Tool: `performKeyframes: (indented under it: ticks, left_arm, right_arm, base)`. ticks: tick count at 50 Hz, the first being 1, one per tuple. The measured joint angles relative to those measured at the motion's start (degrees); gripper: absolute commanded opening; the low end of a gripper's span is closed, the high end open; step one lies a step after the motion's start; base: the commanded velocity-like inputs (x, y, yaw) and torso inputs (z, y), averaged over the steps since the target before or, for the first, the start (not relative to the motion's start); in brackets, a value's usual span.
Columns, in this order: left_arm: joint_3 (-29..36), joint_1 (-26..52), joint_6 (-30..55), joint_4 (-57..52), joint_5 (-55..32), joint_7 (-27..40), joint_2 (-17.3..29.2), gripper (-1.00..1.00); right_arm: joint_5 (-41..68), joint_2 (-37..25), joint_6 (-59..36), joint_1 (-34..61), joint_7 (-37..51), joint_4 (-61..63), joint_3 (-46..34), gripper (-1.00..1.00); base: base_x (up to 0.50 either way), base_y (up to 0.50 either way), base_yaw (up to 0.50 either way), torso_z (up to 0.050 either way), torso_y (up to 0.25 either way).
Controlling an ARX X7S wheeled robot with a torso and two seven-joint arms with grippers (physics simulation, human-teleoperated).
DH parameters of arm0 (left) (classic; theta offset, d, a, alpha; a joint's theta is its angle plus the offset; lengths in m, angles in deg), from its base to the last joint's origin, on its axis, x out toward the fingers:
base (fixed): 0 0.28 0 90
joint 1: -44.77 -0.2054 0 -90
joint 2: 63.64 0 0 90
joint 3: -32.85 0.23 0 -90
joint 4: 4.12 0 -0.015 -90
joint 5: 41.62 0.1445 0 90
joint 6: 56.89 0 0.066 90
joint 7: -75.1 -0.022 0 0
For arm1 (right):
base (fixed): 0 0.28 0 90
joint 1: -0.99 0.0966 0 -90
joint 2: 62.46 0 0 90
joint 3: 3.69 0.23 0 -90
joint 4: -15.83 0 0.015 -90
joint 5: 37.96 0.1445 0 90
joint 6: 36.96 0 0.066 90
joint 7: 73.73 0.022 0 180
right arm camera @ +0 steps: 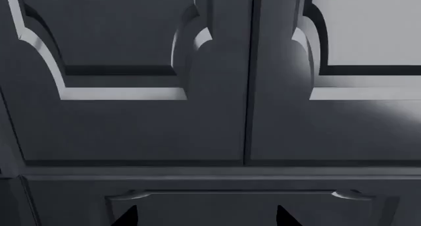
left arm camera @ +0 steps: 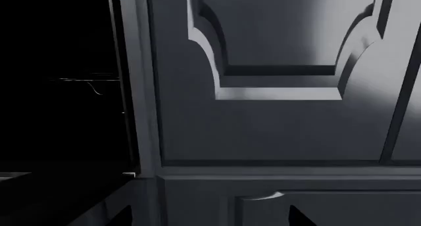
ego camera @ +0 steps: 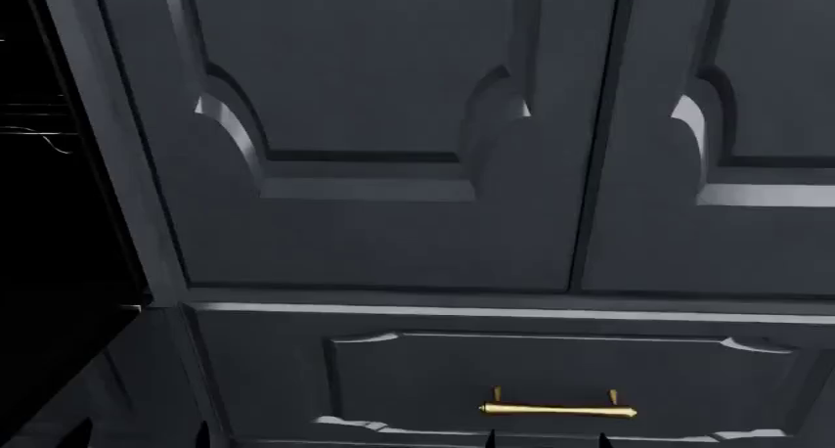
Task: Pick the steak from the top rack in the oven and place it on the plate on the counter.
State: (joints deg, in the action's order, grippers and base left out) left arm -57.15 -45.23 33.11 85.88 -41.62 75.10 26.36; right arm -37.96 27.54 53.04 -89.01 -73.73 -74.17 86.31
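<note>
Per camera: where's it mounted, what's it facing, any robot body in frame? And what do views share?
Head: on the head, facing cabinet doors, a drawer with brass handle, oven at left; dark tips at the bottom edge.
Left wrist: near the left end effector, facing a door beside the oven; dark tips at the edge.
Right wrist: near the right end effector, facing two doors; dark tips.
Shared: panelled doors; steak and plate unseen.
</note>
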Motion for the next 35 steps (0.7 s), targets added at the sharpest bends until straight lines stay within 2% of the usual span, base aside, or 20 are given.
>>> performKeyframes:
  ticks: [20,35]
  left_arm:
    - [3.4,-0.5,7.1,-8.8,-1.3,3.0,2.9,1.0]
    - [4.7,0.9,21.4,-26.7,-2.1,3.8,5.5,1.0]
  right_arm:
    - [0.2,-2.6,-3.5,0.2,3.8,6.4,-4.1,1.0]
    - [1.0,-5.1,-18.0,3.0,4.8,23.3,-5.3,1.0]
  base:
    - [0.0,0.0,0.0,0.0,0.0]
    - [0.0,0.0,0.0,0.0,0.0]
